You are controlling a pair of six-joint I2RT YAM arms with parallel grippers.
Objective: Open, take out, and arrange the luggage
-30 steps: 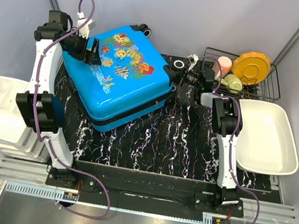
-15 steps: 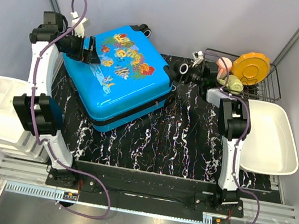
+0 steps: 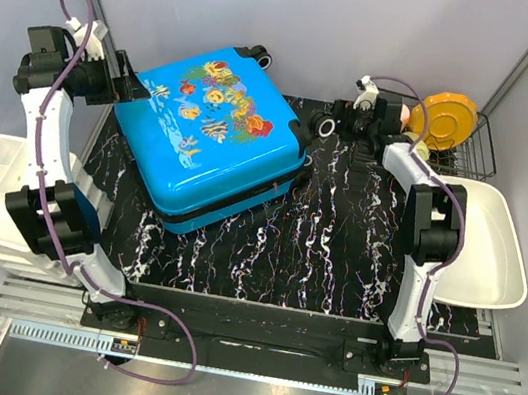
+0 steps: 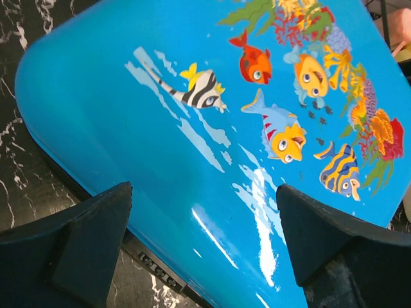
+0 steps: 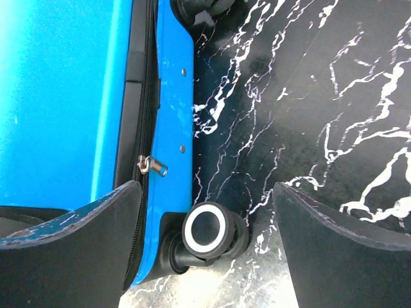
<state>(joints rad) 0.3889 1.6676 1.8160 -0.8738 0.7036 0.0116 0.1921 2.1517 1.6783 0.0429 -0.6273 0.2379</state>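
While the luggage (image 3: 208,138) lies shut and flat on the left half of the black marbled bench (image 3: 338,240), fish print up and wheels toward the back right, neither arm grips it. The left jaws are released and empty, hanging over the case's left end with the glossy blue shell below them. The right jaws are also spread wide with nothing between them, just beside a rear wheel (image 5: 209,229) and near the zip pull (image 5: 154,168). A wire rack (image 3: 479,153) and a white tray (image 3: 483,254) sit at the right.
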